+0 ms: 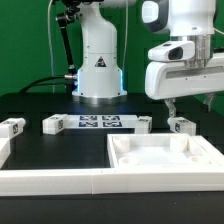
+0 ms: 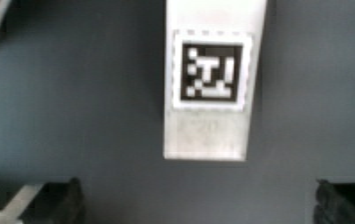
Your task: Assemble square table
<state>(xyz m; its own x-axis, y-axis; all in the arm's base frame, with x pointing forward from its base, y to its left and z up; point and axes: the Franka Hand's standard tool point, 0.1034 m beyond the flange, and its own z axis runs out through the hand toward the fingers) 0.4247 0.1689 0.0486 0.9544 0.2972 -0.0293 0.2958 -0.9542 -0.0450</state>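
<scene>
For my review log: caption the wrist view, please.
Open gripper poised over a tagged white table leg on the black tabletop.

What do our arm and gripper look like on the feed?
White rounded arm, black joint seams, a black triangle logo and blue-lit ring at its base, black cables beside it. The gripper is a boxy white body with dark fingertips.

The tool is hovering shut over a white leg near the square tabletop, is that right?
Not quite: the tool is open, not shut. The wrist view shows its fingertips wide apart as it hovers over the white leg near the square tabletop.
</scene>
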